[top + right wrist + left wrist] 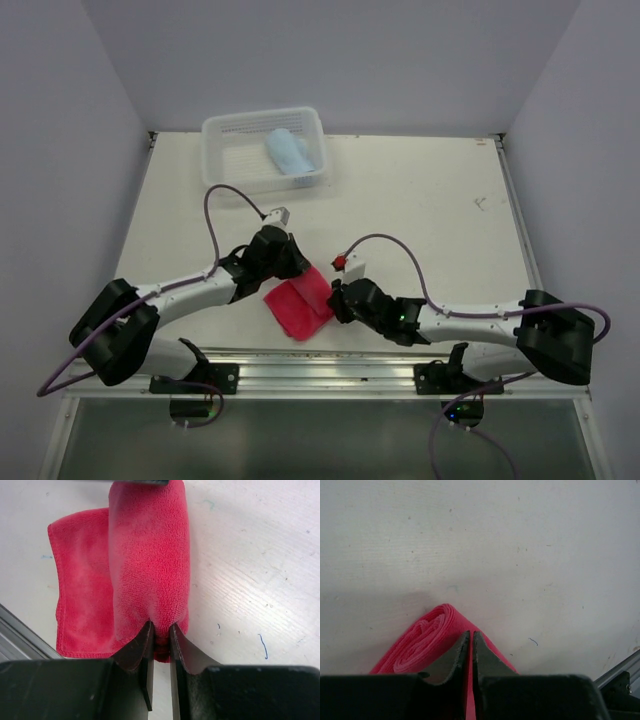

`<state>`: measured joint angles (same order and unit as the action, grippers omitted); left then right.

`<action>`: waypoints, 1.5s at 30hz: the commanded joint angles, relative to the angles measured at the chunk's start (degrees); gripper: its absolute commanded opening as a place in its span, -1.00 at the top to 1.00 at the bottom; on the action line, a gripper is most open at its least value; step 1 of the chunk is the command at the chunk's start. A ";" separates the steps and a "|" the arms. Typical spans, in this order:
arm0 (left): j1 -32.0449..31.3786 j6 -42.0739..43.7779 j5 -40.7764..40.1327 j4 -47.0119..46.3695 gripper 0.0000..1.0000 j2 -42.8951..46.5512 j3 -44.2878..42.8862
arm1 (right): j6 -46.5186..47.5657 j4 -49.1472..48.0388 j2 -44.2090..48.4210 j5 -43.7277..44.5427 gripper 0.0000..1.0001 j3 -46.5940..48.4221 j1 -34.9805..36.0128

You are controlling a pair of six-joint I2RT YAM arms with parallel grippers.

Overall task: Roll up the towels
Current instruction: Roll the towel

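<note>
The pinkish-red towel (300, 300) lies near the table's front edge, between my two grippers. One part is rolled into a tube (150, 555), and a flat flap (82, 590) spreads beside it. My right gripper (335, 298) (160, 627) is shut on one end of the roll, with fabric bunched between its fingers. My left gripper (297, 265) (471, 635) sits at the other end of the towel (425, 640), its jaws almost touching with red cloth showing in the slit. The light blue towel (288, 150) lies bundled in the basket at the back.
The white plastic basket (212, 140) stands at the table's back left. A metal rail (320, 365) (620, 672) runs along the near edge, close to the red towel. Grey walls close in both sides and the back.
</note>
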<state>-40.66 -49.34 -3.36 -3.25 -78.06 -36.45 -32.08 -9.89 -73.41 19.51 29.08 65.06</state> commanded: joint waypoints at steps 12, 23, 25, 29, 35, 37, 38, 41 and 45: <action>-0.03 1.09 1.42 0.00 0.81 4.58 -3.02 | 15.37 9.71 -8.94 36.64 1.00 10.64 16.59; -0.29 0.74 2.04 -0.71 0.82 5.90 -0.56 | 21.18 13.14 -21.76 43.77 1.00 18.02 23.27; -0.55 0.39 2.21 -1.23 0.83 6.16 0.23 | 21.35 14.02 -23.09 44.12 1.00 19.61 24.32; -0.99 -0.49 2.39 -2.03 0.83 6.87 3.83 | 21.27 16.03 -26.26 44.48 1.00 21.98 25.56; -0.99 -1.46 2.48 -3.17 0.82 7.58 8.84 | 20.48 16.84 -28.28 43.43 0.98 24.27 26.52; -0.91 -1.72 2.56 -2.74 0.82 6.35 9.46 | 20.12 16.22 -27.58 41.68 0.96 24.18 26.52; -0.99 -1.90 2.48 -2.30 0.82 5.73 9.55 | 19.95 15.52 -27.41 41.23 0.95 24.18 26.52; -0.91 -2.42 1.34 -1.50 0.83 4.32 9.81 | 18.89 15.43 -27.23 39.56 0.89 24.62 26.44; -0.91 -2.78 0.02 -1.24 0.83 4.41 10.52 | 16.44 14.99 -25.30 37.45 0.81 23.92 26.52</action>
<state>-41.32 -51.55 -1.74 -6.17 -72.86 -27.59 -11.86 6.42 -101.32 60.12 51.88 91.22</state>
